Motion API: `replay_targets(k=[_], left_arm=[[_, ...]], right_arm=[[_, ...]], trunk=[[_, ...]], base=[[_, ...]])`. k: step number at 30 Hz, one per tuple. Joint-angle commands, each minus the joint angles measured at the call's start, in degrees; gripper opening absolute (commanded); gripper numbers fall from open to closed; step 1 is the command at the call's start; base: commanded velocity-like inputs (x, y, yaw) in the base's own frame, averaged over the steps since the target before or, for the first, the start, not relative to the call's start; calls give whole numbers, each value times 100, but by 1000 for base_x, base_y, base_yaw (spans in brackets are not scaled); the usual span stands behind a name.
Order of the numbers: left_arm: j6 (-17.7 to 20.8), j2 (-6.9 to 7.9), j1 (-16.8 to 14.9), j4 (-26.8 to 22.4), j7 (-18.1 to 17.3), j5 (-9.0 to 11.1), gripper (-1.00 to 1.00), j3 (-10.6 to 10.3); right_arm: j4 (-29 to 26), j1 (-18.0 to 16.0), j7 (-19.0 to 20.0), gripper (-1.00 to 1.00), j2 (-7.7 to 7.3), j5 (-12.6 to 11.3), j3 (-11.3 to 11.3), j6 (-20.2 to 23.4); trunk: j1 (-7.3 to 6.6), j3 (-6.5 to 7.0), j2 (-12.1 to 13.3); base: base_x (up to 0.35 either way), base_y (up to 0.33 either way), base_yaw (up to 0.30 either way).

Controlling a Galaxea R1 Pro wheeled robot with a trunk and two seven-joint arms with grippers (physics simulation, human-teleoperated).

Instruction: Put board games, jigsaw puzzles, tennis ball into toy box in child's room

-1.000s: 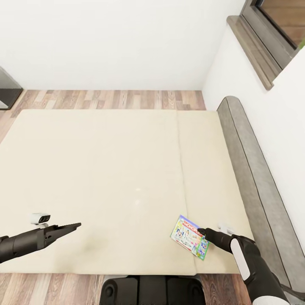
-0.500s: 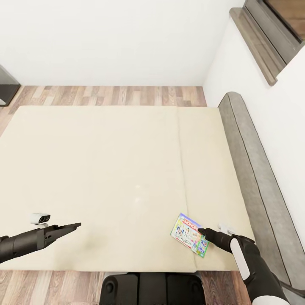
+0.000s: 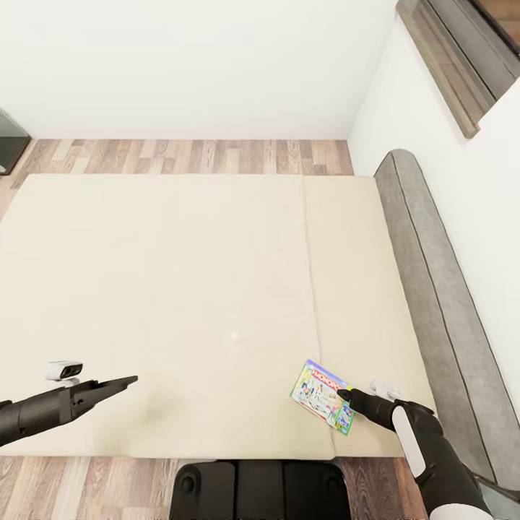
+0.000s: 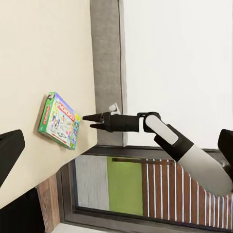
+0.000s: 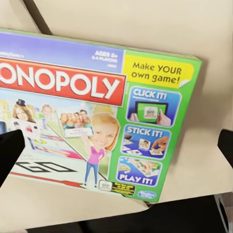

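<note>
One board game (image 3: 322, 396), the green-white box with a red band, lies flat on the bed (image 3: 180, 289) near its near edge, toward the grey headboard (image 3: 433, 289) side. The right gripper (image 3: 345, 395) sits at the box's edge, fingers spread either side in the right wrist view, nothing pinched yet. The left gripper (image 3: 123, 382) hovers over bare mattress well apart from the box, fingers spread in the left wrist view.

Risks, judged from this: the box is thin and flat on a soft mattress, so the fingers may dig into fabric or skate over the lid rather than get under it. A push could slide the box toward the bed edge and off onto the floor (image 3: 188, 155). A shallow edge pinch may let it pivot and drop.
</note>
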Motion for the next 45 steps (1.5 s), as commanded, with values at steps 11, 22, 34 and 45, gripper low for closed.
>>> replay_targets(k=[11,22,34,45], left_arm=[[36,-8,-68,-48,-24,607,100,-150],[24,1,-78,-52,-24,661,100,-190],[23,1,-78,-48,-24,664,100,-194],[23,2,-78,-46,-24,664,100,-192]], right_arm=[[-18,-2,77,100,8,24,-8,27],[-49,-2,85,100,9,21,-8,21],[-37,-144,86,100,9,21,0,20],[-20,-201,89,100,9,24,-2,25]], trunk=[[3,-73,-9],[3,-80,-9],[3,-104,-9],[3,-172,-9]], base=[[0,0,0],[0,0,0],[0,0,0],[0,0,0]])
